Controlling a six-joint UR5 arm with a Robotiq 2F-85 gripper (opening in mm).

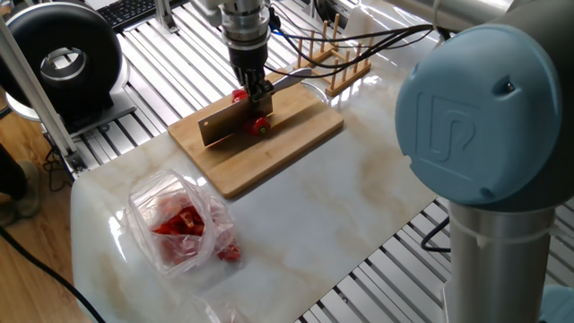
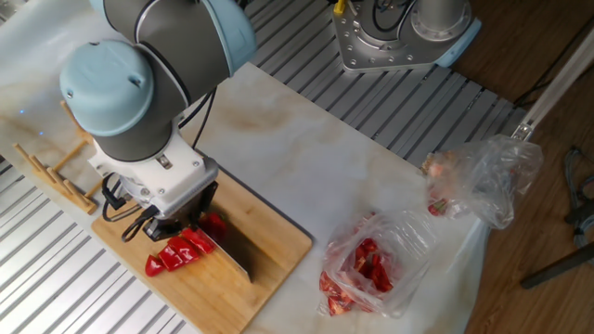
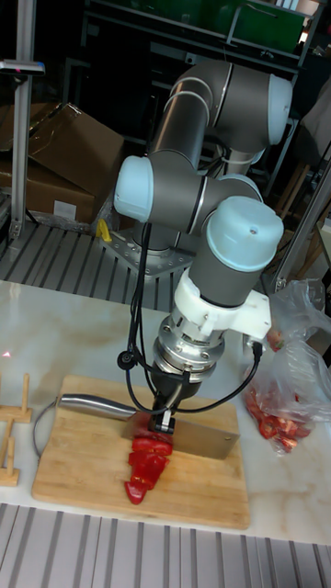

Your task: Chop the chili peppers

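My gripper [image 1: 249, 92] points straight down over the wooden cutting board [image 1: 287, 144] and is shut on a cleaver-style knife [image 1: 219, 127]. The knife's blade [image 3: 207, 441] rests edge-down on the board [image 3: 74, 464], and its steel handle [image 3: 92, 404] sticks out to the side. The chili peppers [image 3: 147, 459] lie as a row of red cut pieces right beside the blade. In the other fixed view the chili peppers [image 2: 178, 252] sit under my gripper [image 2: 181, 221], left of the blade [image 2: 234, 257]. A red chili piece [image 1: 259, 126] shows by the blade.
A see-through plastic bag [image 1: 179, 224] with red pieces lies on the marble table near its front corner; in the other fixed view the bag [image 2: 367, 269] has a second crumpled bag [image 2: 483, 176] beyond it. A wooden rack [image 1: 336, 63] stands behind the board. A black round device [image 1: 63, 58] sits off the table.
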